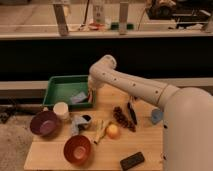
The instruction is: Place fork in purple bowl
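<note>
Two bowls, purple bowl [44,123] and red-orange bowl [77,149], look empty; gripper [91,95], fingers' spread unreadable, hangs beside green tray [61,86].

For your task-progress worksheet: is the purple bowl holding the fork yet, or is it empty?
Empty: the purple bowl shows only its bare pinkish inside. The gripper is over the green tray's right edge.

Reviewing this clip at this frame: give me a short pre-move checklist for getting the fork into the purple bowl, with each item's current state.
1. Gripper located: ok, over the right edge of the green tray.
2. Gripper holding anything: cannot tell.
3. Fork located: cannot tell; a greyish cluster lies beside the white cup.
4. Purple bowl upright, open side up: ok, at the table's left edge.
5. Purple bowl unobstructed from above: ok.
6. Red-orange bowl apart from the purple one: ok.
</note>
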Robot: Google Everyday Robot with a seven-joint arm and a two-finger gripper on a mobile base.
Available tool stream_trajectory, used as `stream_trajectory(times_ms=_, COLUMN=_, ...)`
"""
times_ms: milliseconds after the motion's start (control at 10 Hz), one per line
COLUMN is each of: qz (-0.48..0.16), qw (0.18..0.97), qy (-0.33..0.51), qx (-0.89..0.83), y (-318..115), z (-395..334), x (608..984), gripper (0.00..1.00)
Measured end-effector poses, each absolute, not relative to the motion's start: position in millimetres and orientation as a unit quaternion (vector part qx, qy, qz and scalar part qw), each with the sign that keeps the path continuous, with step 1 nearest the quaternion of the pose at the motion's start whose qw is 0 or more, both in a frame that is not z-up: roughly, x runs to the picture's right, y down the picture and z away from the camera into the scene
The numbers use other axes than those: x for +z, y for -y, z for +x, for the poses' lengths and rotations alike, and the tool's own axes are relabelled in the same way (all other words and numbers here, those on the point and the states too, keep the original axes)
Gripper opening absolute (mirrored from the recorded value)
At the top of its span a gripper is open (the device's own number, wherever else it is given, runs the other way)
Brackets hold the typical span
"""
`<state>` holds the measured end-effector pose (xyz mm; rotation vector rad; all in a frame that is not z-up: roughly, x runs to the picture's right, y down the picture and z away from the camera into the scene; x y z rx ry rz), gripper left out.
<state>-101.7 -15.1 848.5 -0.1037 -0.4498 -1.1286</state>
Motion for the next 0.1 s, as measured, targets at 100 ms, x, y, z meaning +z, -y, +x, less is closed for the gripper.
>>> stream_trajectory(times_ms=100, qz=-0.042, qw=0.791, qy=0.235, qx=-0.564, y=1.8, z=-132.1, x=835.3, gripper=0.01)
